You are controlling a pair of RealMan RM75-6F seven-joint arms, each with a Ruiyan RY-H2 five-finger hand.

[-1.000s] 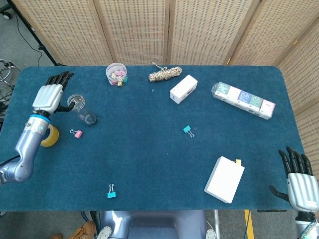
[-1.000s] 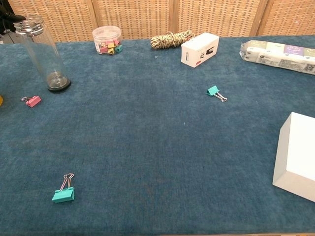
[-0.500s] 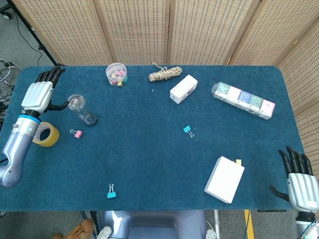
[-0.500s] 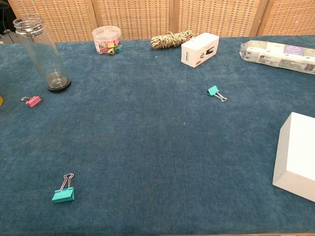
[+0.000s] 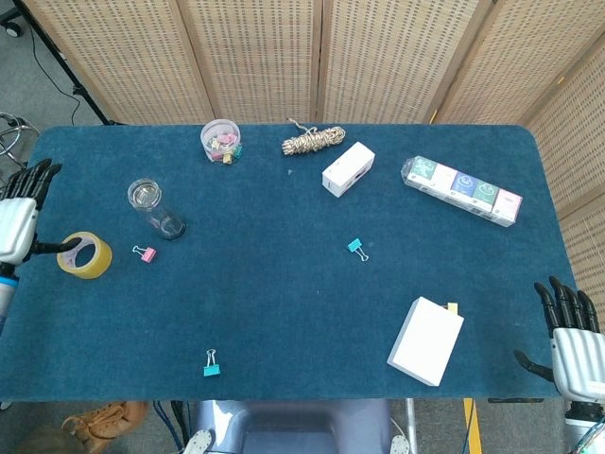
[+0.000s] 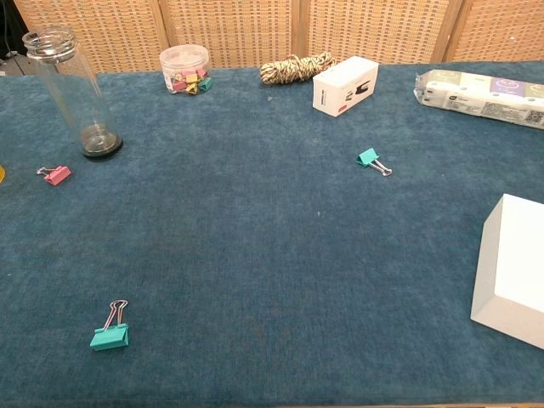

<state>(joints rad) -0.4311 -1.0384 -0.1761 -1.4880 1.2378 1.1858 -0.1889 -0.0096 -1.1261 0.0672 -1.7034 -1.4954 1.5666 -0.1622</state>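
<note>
A: What had moved since a second earlier?

B: The left hand [image 5: 19, 213] had drawn back from the clear plastic jar [image 5: 156, 208] to the left edge of the blue felt-covered table [image 5: 284, 303]. Earlier its fingers were at the jar's open mouth; now it hung off the edge, fingers spread and holding nothing, thumb pointing towards the yellow roll of tape [image 5: 84, 254] just beside it.

A: And the jar?

B: It stood upright and unmoved near the left edge, well apart from the hand, with a small pink binder clip [image 5: 144, 253] close in front of it.

A: The right hand?

B: The right hand [image 5: 577, 345] had stayed at the front right corner, off the table's edge, fingers apart and empty. A flat white box [image 5: 425, 340] lay near it.

A: What else was on the table?

B: Along the back edge sat a round tub of coloured clips [image 5: 220, 141], a coil of twine [image 5: 313, 141], a small white carton [image 5: 348, 169] and a long wrapped pack of boxes [image 5: 461, 190]. A teal binder clip [image 5: 356, 249] lay mid-table, another teal clip [image 5: 210, 363] near the front edge
</note>
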